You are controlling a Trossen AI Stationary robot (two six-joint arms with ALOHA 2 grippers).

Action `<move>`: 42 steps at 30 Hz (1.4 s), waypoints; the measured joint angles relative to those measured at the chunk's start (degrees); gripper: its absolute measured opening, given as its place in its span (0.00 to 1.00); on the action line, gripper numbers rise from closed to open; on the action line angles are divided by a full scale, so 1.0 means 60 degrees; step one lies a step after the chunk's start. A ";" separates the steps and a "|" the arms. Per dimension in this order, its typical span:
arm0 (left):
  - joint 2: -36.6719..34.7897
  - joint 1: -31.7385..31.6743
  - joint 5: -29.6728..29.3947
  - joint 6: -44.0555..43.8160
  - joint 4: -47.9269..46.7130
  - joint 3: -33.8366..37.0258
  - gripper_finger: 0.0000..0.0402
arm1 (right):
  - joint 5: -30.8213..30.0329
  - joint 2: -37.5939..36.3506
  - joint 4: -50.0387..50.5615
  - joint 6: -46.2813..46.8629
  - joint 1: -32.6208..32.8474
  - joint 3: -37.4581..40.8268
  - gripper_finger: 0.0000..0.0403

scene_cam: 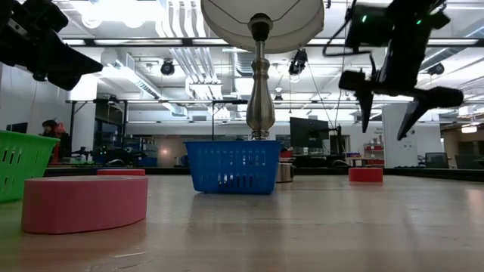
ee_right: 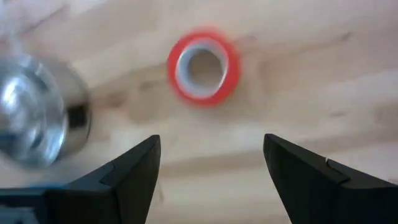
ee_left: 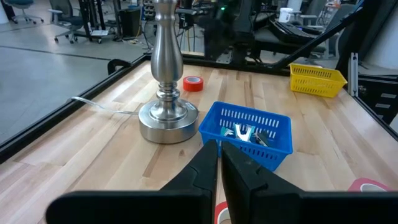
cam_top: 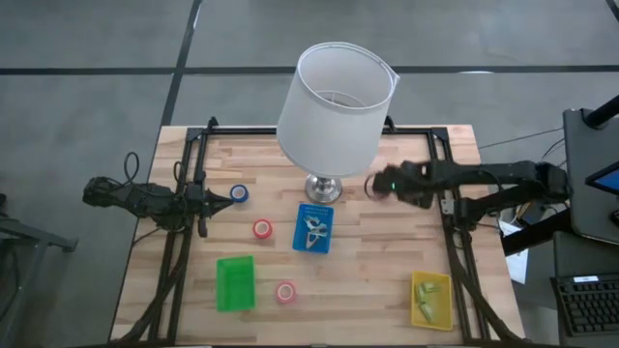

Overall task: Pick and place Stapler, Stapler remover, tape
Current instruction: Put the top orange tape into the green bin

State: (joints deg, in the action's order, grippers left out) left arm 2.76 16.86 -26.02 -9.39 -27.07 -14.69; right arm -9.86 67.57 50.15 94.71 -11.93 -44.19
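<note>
Three bins stood on the wooden table (cam_top: 387, 290). The blue bin (cam_top: 313, 229), just in front of the lamp base (cam_top: 322, 188), held pale metal-and-white items, probably the stapler remover or stapler; which could not be told. The yellow bin (cam_top: 431, 299), at the table's front right, held pale greenish objects that could not be identified. The green bin (cam_top: 235, 283) at front left showed no contents that could be made out.

Tape: one blue roll (cam_top: 239, 194) lay near the left gripper (cam_top: 221, 197). One red roll (cam_top: 262, 229) lay just left of the blue bin, another red roll (cam_top: 285, 292) beside the green bin, and a third red roll (ee_right: 203, 66) lay flat on the wood beside the lamp base, under the right arm.

The right gripper (ee_right: 211, 165) hovered above that third roll, fingers spread wide, touching nothing. The left gripper hung at the table's left side, fingers (ee_left: 208, 171) pressed together, holding nothing.

The lamp's white shade (cam_top: 334, 106) hid much of the table's rear centre in the high view. Its cord (ee_left: 102, 106) trailed across the wood from the base.

No legible writing or labels seen.
</note>
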 joint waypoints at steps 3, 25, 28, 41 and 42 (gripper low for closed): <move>0.0002 -0.0002 0.0002 -0.0002 -0.0001 0.0003 0.06 | 0.0421 0.0000 0.0010 -0.0951 -0.1241 0.0140 0.67; 0.0004 0.0000 0.0001 -0.0001 -0.0003 0.0003 0.06 | 0.1587 0.2431 -0.1496 -0.2777 -0.2462 0.0394 0.60; 0.0002 -0.0003 0.0001 -0.0001 -0.0003 0.0003 0.06 | 0.1657 0.2762 -0.1541 -0.3342 -0.2460 0.0369 0.57; 0.0004 -0.0003 0.0003 0.0000 0.0001 0.0003 0.06 | 0.1418 0.3024 -0.1780 -0.4056 -0.2422 0.0285 0.19; 0.0002 -0.0002 0.0002 -0.0004 0.0001 -0.0001 0.06 | 0.1465 0.3019 -0.1764 -0.4104 -0.2405 0.0285 0.15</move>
State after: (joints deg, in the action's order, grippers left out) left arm 2.78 16.85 -26.01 -9.41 -27.07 -14.70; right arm -1.07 85.69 39.56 70.09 -26.36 -42.48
